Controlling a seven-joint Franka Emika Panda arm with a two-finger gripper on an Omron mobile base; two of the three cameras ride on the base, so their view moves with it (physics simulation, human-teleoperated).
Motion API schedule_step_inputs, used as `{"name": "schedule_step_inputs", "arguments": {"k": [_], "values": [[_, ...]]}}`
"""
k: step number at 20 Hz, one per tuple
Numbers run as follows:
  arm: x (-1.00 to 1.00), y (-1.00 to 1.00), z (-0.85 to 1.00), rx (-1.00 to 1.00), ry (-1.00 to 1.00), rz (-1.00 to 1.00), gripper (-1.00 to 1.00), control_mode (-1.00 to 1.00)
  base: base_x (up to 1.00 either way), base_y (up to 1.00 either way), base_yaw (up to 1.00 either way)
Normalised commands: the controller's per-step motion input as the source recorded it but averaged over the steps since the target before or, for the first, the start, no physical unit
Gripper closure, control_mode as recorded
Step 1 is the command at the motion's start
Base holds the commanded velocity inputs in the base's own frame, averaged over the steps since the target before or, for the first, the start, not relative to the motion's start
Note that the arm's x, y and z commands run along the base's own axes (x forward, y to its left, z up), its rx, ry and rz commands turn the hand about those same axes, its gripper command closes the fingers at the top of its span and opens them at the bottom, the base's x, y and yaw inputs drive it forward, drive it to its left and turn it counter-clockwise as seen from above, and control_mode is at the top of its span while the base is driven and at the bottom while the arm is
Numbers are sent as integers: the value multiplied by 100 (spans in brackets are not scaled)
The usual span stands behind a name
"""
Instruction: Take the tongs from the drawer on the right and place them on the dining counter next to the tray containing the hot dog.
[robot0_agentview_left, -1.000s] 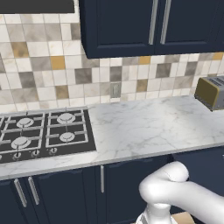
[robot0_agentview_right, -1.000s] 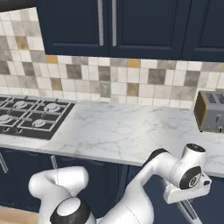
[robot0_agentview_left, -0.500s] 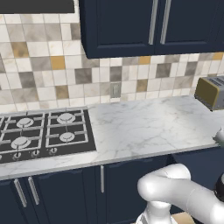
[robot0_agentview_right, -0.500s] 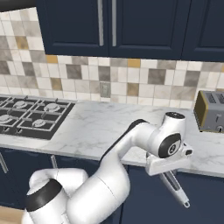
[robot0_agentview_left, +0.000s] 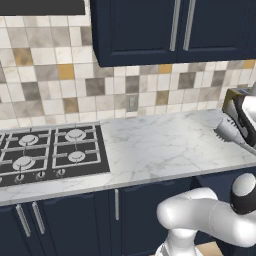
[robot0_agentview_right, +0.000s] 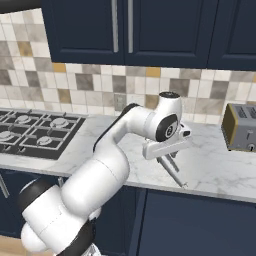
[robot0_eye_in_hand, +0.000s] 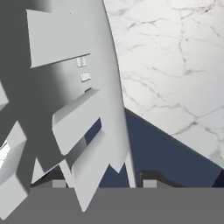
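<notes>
My gripper (robot0_agentview_right: 167, 156) is shut on the long silver-grey tongs (robot0_agentview_right: 173, 173). It holds them near one end, above the front of the marble worktop (robot0_agentview_right: 220, 167). The tongs slant down and to the right toward the worktop's front edge. In the left base view the tongs (robot0_agentview_left: 229, 133) poke in from the right edge, just over the marble and in front of the toaster. In the hand view the tongs (robot0_eye_in_hand: 87, 109) loom large and grey on the left, with marble and navy cabinet front behind them. The drawer, dining counter, tray and hot dog are out of view.
A silver toaster (robot0_agentview_right: 241, 127) stands at the right end of the worktop. The black gas stove (robot0_agentview_left: 45, 150) is set into its left part. Tiled backsplash and navy wall cabinets (robot0_agentview_right: 150, 30) rise behind. Navy cabinet fronts (robot0_agentview_right: 200, 220) run below.
The arm has swung up from below the worktop's edge to above it, carrying the tongs up and leftward in the right base view. The grip on the tongs is unchanged.
</notes>
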Motion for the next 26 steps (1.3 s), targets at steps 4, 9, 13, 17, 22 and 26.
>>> {"name": "schedule_step_inputs", "arguments": {"k": [4, 9, 13, 17, 22, 26], "values": [[86, 84, 36, 0, -17, 10, 100, -100, 0, 0, 0], [69, 99, 24, 0, -15, 15, 100, -100, 0, 0, 0], [54, 100, 16, 0, -17, 16, 100, -100, 0, 0, 0], [49, 100, 15, 0, -19, 15, 100, -100, 0, 0, 0], [34, 100, 13, 0, -13, 17, 100, -100, 0, 0, 0], [8, 100, 9, 0, -7, 13, 100, -100, 0, 0, 0]]}}
